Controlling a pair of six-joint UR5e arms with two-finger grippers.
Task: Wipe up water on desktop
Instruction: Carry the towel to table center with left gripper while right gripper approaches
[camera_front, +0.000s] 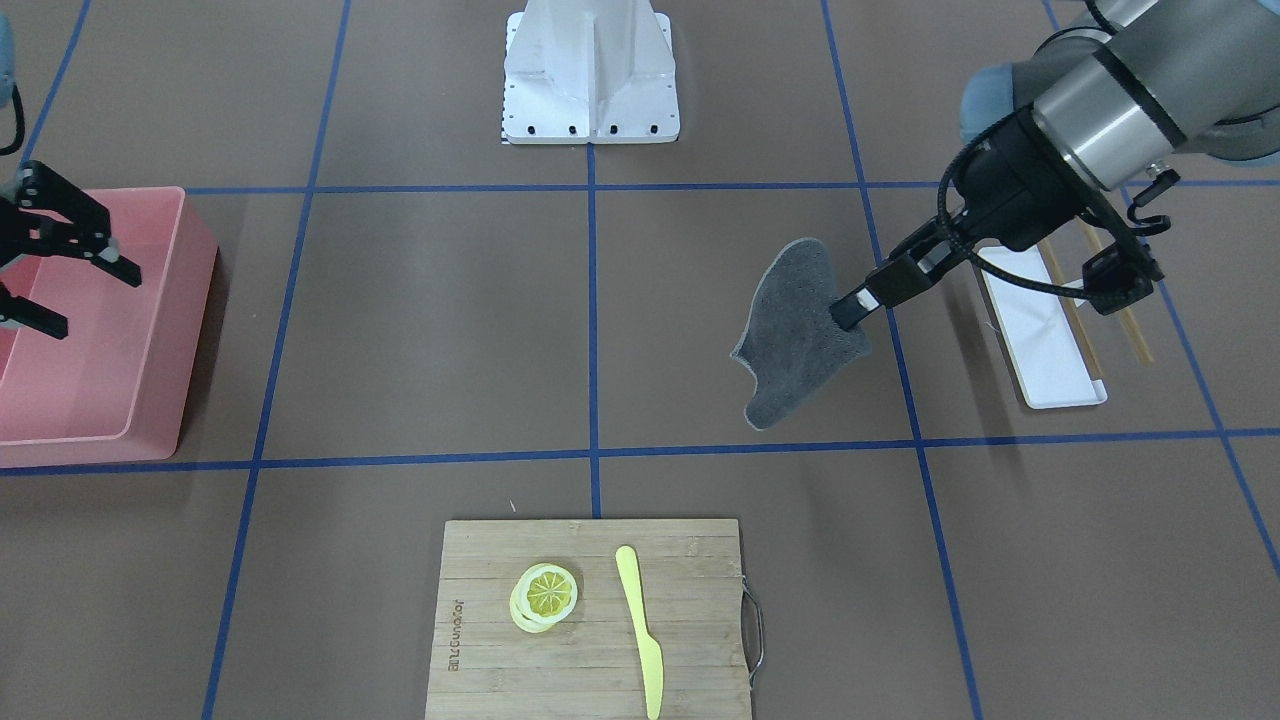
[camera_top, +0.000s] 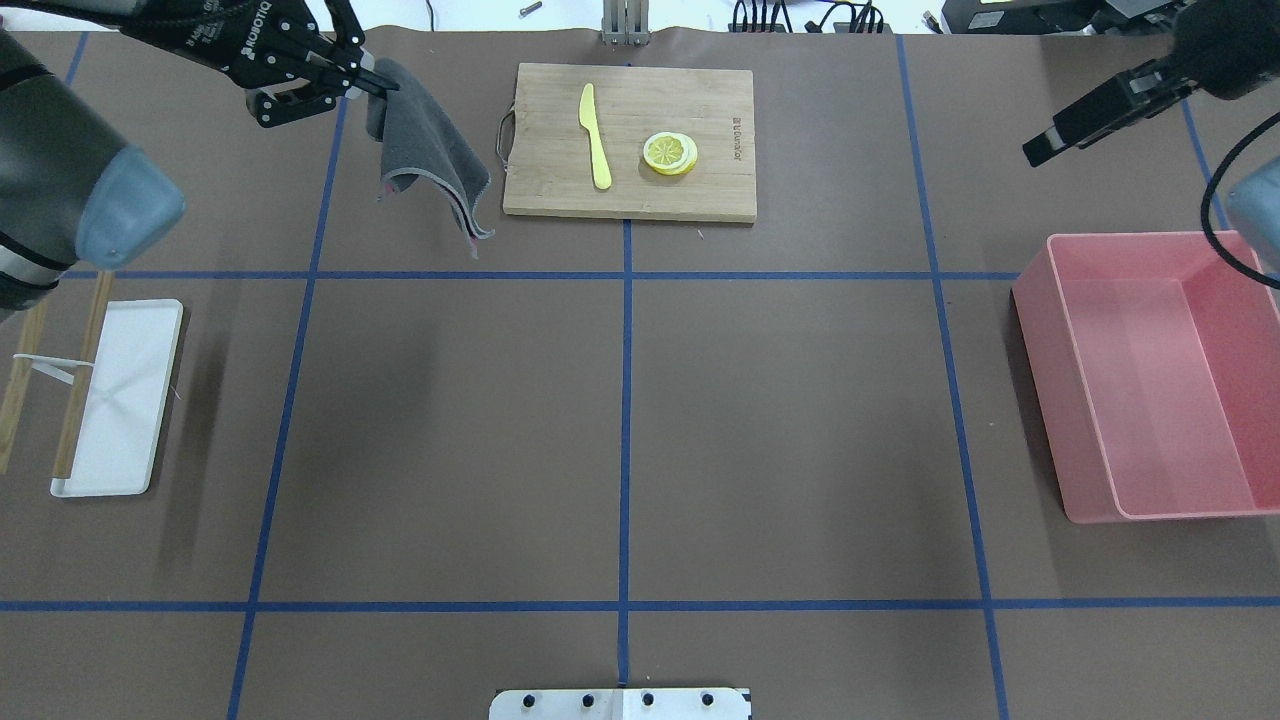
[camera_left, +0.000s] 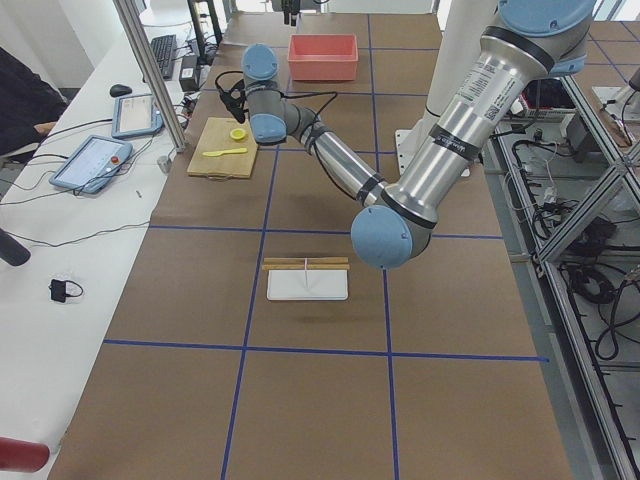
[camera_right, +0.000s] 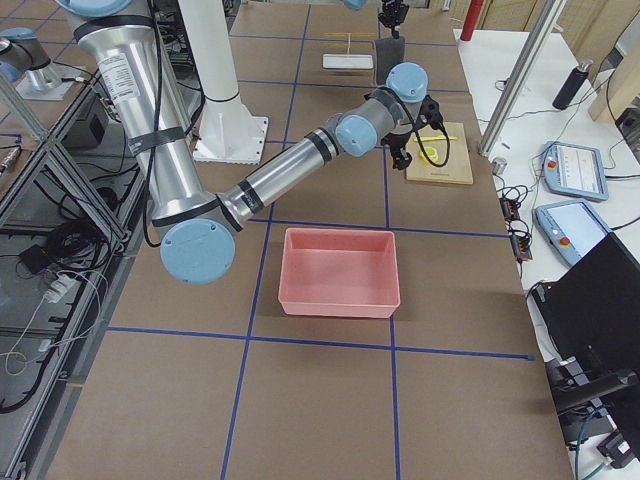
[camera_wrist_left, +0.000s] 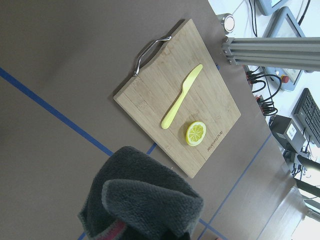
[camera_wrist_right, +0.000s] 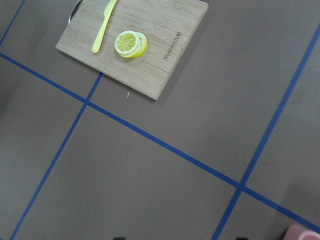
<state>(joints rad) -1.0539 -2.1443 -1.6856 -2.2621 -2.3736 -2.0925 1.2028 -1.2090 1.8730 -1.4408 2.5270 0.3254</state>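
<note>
While the one grey cloth is hanging from it over the desktop, the left gripper is pinching the cloth's edge between clenched jaws. The brown desktop, crossed by blue tape lines, is spreading under everything else. The right gripper is hovering above the desktop beside the pink bin with its jaws spread apart and nothing between them.

Two containers are sitting on the desktop, well apart at opposite ends. The pink bin is lying at the robot's right and is showing only its own pink floor and walls. The single white tray is lying at the robot's left, under the left arm. Two wooden sticks are lying side by side along one long side of the tray, with a thin white piece lying across them. Whether the nearer stick is touching the rim, I cannot tell.

One bamboo cutting board is resting at the far edge from the robot, its metal handle pointing toward the robot's left. It is carrying one yellow knife and two overlapping lemon slices, lying near each other but apart.
</note>
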